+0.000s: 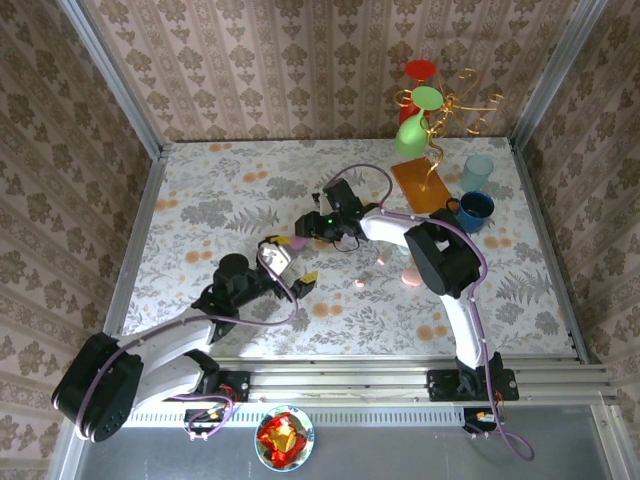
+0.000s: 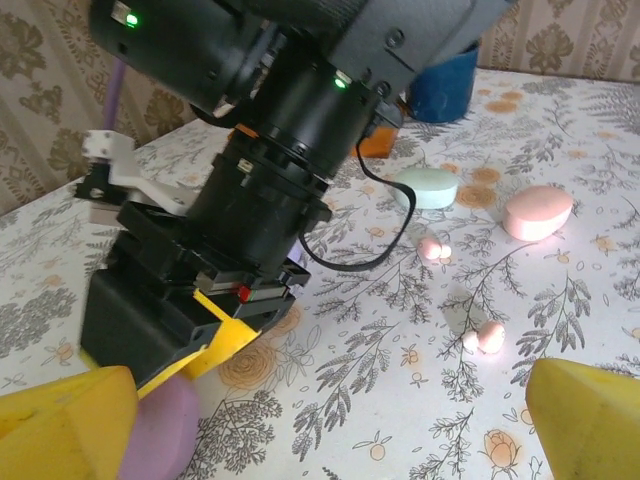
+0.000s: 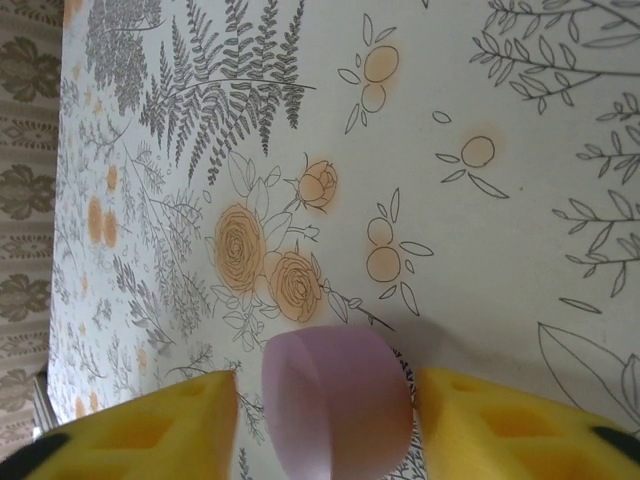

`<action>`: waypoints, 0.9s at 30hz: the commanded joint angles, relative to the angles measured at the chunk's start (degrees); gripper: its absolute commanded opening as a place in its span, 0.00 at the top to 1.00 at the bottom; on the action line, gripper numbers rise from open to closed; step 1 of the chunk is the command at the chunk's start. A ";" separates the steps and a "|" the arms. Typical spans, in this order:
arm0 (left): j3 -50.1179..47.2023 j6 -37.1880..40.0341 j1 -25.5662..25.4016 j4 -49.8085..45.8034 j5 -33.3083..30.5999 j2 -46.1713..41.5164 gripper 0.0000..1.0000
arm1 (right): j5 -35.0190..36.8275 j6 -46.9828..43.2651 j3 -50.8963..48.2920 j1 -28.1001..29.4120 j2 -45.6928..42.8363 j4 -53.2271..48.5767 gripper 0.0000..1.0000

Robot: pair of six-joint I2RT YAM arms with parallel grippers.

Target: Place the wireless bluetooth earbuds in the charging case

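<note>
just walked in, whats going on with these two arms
The right gripper is down at the table, its yellow fingers open on either side of a lilac case, not clamped on it. The left gripper hovers close by, wide open and holding nothing. Small pink earbuds lie loose on the table near a mint case and a pink case, so those buds are not in a case yet.
</note>
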 commanded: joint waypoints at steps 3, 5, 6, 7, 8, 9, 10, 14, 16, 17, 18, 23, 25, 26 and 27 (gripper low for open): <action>2.69 6.19 -1.48 2.08 7.11 5.01 0.00 | 3.32 -6.06 -2.69 -1.76 -8.77 -5.21 0.38; 5.21 9.22 -2.24 0.14 10.72 7.59 0.00 | 4.33 -6.67 -7.68 -3.04 -13.50 -3.71 0.35; 6.55 10.69 -2.89 -0.45 12.21 9.15 0.00 | 4.81 -6.67 -10.51 -3.97 -15.73 -2.96 0.34; 7.60 11.82 -3.41 -0.67 13.40 10.58 0.00 | 5.09 -6.58 -12.94 -4.92 -18.13 -2.58 0.33; 9.04 12.74 -4.01 -0.92 14.36 12.51 0.00 | 5.31 -6.55 -15.71 -6.06 -20.85 -2.27 0.33; 10.40 13.24 -4.41 -1.10 15.40 14.47 0.00 | 5.85 -6.44 -18.49 -7.33 -23.74 -2.25 0.32; 11.70 13.64 -4.91 -1.27 16.13 16.16 0.00 | 6.48 -6.42 -20.90 -8.51 -26.12 -2.26 0.31; 19.17 13.90 -8.10 -1.82 14.87 26.46 0.01 | 9.06 -7.22 -32.27 -14.52 -37.09 -1.93 0.31; 23.06 14.50 -9.50 -1.85 15.47 31.64 0.01 | 10.42 -7.34 -37.02 -17.80 -42.41 -2.71 0.30; 25.28 14.71 -10.04 -1.67 16.36 34.29 0.01 | 10.83 -7.47 -39.23 -19.60 -44.94 -3.27 0.30; 27.57 14.58 -10.38 -1.55 17.36 36.56 0.01 | 11.02 -7.50 -41.20 -21.49 -48.38 -3.77 0.30; 37.31 15.18 -11.69 -2.64 23.51 47.37 0.02 | 10.94 -8.74 -46.70 -28.24 -59.23 -8.13 0.30; 41.29 14.92 -11.97 -2.79 25.21 50.94 0.02 | 11.28 -9.73 -47.74 -29.51 -62.60 -9.82 0.30; 43.24 14.72 -12.15 -3.50 25.96 52.89 0.02 | 11.54 -9.94 -48.19 -30.18 -64.12 -10.47 0.30; 45.44 14.65 -12.25 -4.37 26.77 54.74 0.03 | 11.64 -10.06 -48.63 -30.83 -65.44 -11.01 0.30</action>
